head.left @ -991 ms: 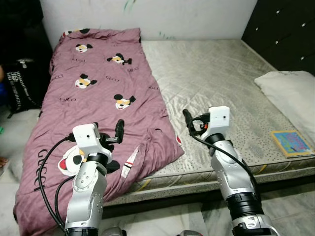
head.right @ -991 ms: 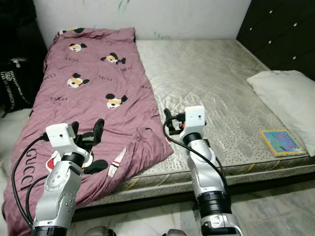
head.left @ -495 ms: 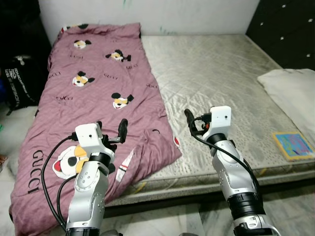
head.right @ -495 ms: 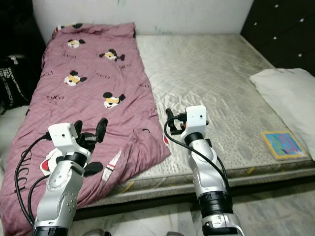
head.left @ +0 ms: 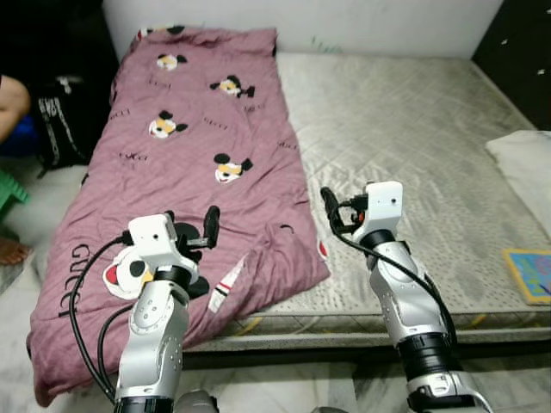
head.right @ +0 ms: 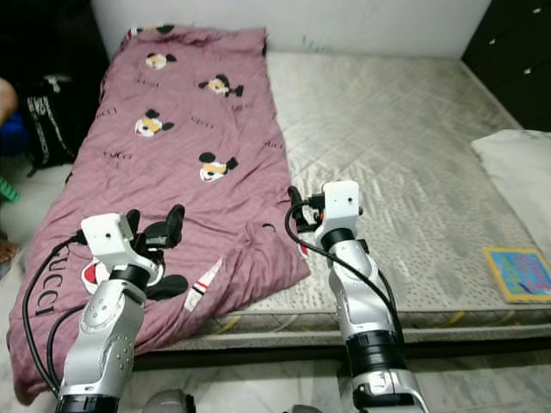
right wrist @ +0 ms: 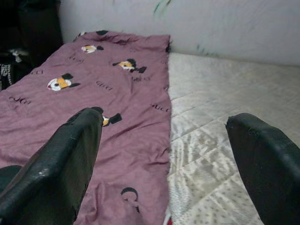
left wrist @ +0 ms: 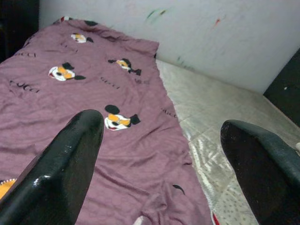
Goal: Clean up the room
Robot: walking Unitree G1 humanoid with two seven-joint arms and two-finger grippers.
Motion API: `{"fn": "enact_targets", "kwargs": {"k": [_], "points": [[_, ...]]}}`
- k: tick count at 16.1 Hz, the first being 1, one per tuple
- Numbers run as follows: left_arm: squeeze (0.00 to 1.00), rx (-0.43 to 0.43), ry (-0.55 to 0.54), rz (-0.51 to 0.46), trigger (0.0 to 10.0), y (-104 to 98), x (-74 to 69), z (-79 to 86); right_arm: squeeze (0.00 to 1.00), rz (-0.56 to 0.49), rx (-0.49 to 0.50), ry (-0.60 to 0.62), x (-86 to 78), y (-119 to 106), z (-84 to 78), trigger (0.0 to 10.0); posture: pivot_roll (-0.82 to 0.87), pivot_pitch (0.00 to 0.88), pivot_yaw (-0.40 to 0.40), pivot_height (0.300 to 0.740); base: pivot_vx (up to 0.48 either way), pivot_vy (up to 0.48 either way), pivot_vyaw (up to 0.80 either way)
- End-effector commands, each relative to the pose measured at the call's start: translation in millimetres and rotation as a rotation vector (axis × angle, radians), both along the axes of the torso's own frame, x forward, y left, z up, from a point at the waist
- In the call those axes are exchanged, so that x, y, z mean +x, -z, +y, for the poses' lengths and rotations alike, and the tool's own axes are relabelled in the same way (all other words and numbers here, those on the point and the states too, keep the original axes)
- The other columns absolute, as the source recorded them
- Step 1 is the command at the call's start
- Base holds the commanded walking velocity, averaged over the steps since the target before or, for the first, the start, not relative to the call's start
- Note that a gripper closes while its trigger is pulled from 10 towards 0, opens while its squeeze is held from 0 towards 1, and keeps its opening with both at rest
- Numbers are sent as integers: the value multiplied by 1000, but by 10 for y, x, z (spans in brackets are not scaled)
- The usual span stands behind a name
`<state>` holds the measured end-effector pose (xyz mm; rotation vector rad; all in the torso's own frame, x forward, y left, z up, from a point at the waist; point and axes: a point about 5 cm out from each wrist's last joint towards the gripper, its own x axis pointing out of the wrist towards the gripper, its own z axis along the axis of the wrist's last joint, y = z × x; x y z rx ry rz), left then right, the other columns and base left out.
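Observation:
A maroon blanket [head.left: 198, 146] printed with cartoon mice covers the left half of a grey mattress [head.left: 413, 129] and hangs over its near and left edges. My left gripper [head.left: 205, 256] hovers open above the blanket's rumpled near corner, nothing between its fingers [left wrist: 61, 164]. My right gripper [head.left: 332, 215] is held open over the blanket's right edge, where it meets bare mattress. Its fingers [right wrist: 56, 164] are spread wide and hold nothing.
A white pillow [head.left: 527, 163] lies at the mattress's right side, with a colourful book [head.left: 532, 274] near the front right edge. A black bag [head.left: 65, 116] stands left of the bed beside a person's limb [head.left: 10, 99] and something green [head.left: 9, 194].
The camera has swung left, so the bed sits further right in the picture and the person's limb has come into view. Both arms keep their pose, grippers still open.

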<state>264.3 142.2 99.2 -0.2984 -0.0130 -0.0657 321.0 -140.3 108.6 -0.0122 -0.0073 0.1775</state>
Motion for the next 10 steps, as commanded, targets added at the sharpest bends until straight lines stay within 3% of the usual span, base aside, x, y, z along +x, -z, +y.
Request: {"fn": "enact_targets", "kwargs": {"k": [1, 10], "points": [[0, -10, -1, 15, 10000, 17, -12, -20, 0, 8, -7, 12, -11, 29, -46, 10000, -69, 20, -35, 740, 0, 0, 0], [0, -22, -1, 32, 10000, 30, -9, -27, 0, 6, -16, 11, -16, 34, -53, 10000, -71, 26, -35, 740, 0, 480, 0]]}}
